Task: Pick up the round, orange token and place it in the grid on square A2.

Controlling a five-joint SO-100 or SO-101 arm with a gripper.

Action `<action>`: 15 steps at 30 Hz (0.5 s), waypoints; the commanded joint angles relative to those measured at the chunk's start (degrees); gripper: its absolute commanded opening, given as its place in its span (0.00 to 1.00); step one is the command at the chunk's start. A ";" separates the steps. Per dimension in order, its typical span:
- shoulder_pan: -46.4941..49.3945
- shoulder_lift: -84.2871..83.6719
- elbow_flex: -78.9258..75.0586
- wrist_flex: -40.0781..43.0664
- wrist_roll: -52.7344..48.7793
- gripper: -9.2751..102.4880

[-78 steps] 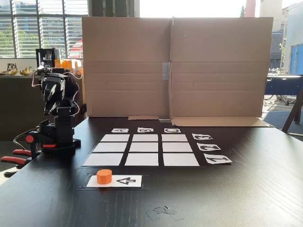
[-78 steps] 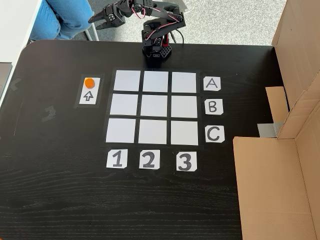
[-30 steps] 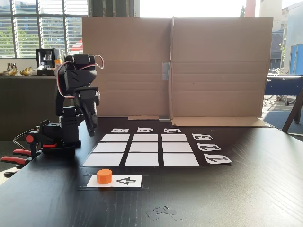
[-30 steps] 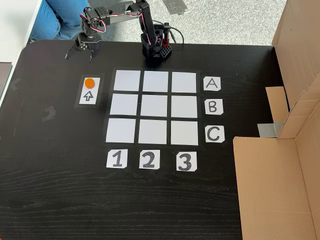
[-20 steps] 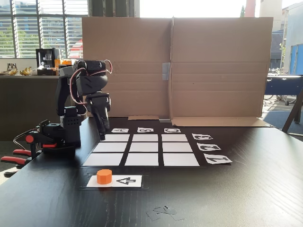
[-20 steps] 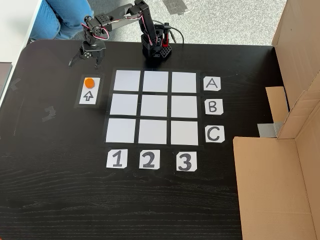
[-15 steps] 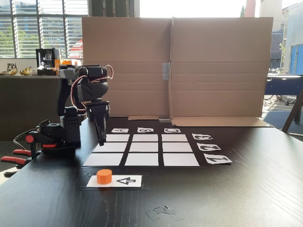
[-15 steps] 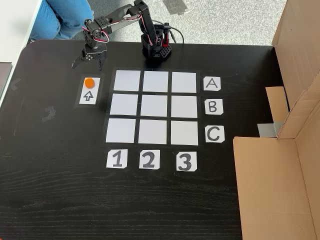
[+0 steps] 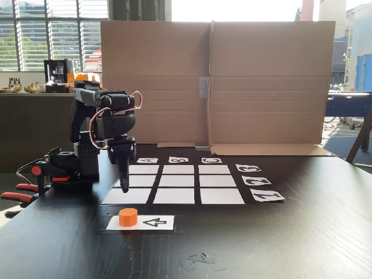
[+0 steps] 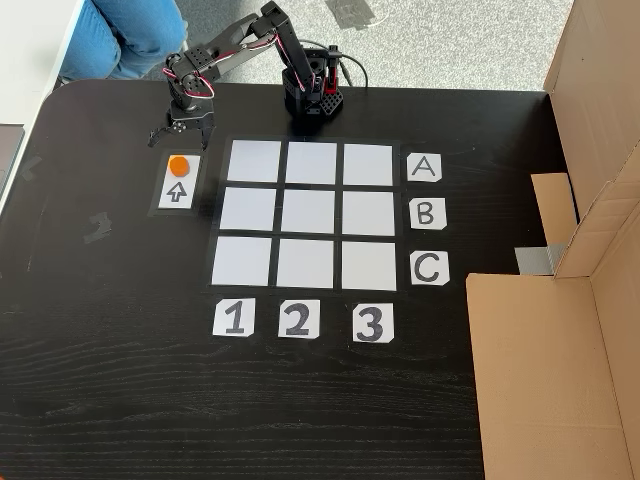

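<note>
while the arm reaches out from its base at the far edge of the black table (image 10: 120, 400), the gripper (image 10: 176, 137) hangs over the dark surface just beyond the white arrow card (image 10: 177, 183), its two fingers spread apart with nothing between them. in a fixed view from the front, the gripper (image 9: 123, 185) points straight down, its tips above the left edge of the grid (image 9: 174, 185) and behind the token (image 9: 128, 217). the token (image 10: 178, 165) is a short orange cylinder sitting upright on the end of the arrow card nearest the arm, and the black arrow printed on that card points toward it. the gripper is close to the token but not touching it. the grid (image 10: 310, 214) lies just beside the arrow card, nine white rectangles split by black gaps, all of them bare. letter cards a, b and c run down its right side in a fixed view from above, and number cards 1, 2 and 3 sit along its near side. square a2 (image 10: 312, 164), the middle cell of the row next to the a card, is bare. a tall cardboard screen (image 9: 215, 81) stands along the table side beyond the letter cards. blue trouser legs (image 10: 130, 35) of a seated person show past the table's far corner.
</note>
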 commanded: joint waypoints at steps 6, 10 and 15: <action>3.34 -7.03 -6.24 -2.46 0.35 0.54; 4.75 -10.55 -9.49 -2.46 0.26 0.54; 5.80 -13.54 -13.18 -2.46 0.18 0.54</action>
